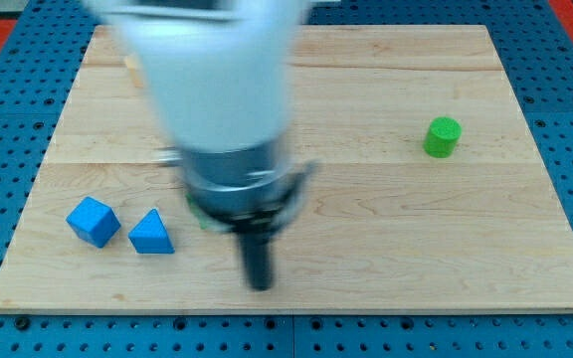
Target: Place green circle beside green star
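Wood board (386, 249): pale planks filled most of the view, lying on a blue pegboard surface (8, 149); it served as the flat sliding ground for the blocks.
Arm body (222, 89): a blurred white and grey housing hung over the board's left half, hiding much of what lay under it; the blur suggested it was in motion.
Rod: dark and straight, it dropped from the housing toward the view's bottom, with my tip (260, 284) ending near the board's lower edge.
Pincer: none was fitted, so nothing could be apart, together or clamped; the rod alone did the pushing.
Blue cube (94, 221): sat at the lower left, just beside the blue triangle (151, 233), both well left of my tip and not part of the job.
Green circle (443, 137): stood alone at the upper right, well apart from my tip, untouched.
Green star: I could not see it plainly; a sliver of green (203, 221) showed at the housing's left edge, possibly the star.
Progress: judged barely begun, since the circle stood far from that green sliver.
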Motion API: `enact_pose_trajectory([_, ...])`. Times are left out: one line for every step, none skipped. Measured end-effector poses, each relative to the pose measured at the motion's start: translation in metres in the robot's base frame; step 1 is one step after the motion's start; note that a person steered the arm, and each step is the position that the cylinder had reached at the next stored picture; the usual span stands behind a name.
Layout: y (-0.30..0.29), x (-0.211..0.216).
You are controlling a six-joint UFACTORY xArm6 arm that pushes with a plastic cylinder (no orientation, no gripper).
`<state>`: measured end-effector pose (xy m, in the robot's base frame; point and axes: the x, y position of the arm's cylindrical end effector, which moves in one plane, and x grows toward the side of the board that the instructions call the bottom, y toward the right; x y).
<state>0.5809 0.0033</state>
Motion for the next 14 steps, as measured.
enact_pose_trajectory([0.108,-0.049])
enact_pose_trajectory([0.163,-0.11])
enact_pose_trajectory([0.172,-0.146])
enact_pose_trajectory([0.196,-0.168])
enact_pose_trajectory([0.237,-0.189])
enact_pose_trajectory([0.232,-0.209])
enact_pose_trajectory([0.155,-0.214])
enact_pose_trajectory([0.052,-0.201])
enact_pose_trajectory([-0.045,-0.176])
enact_pose_trajectory([-0.106,-0.17])
enact_pose_trajectory([-0.133,-0.144])
enact_pose_trajectory([-0.162,-0.13])
enact_pose_trajectory([-0.093,-0.131])
enact_pose_trajectory([-0.047,-0.126])
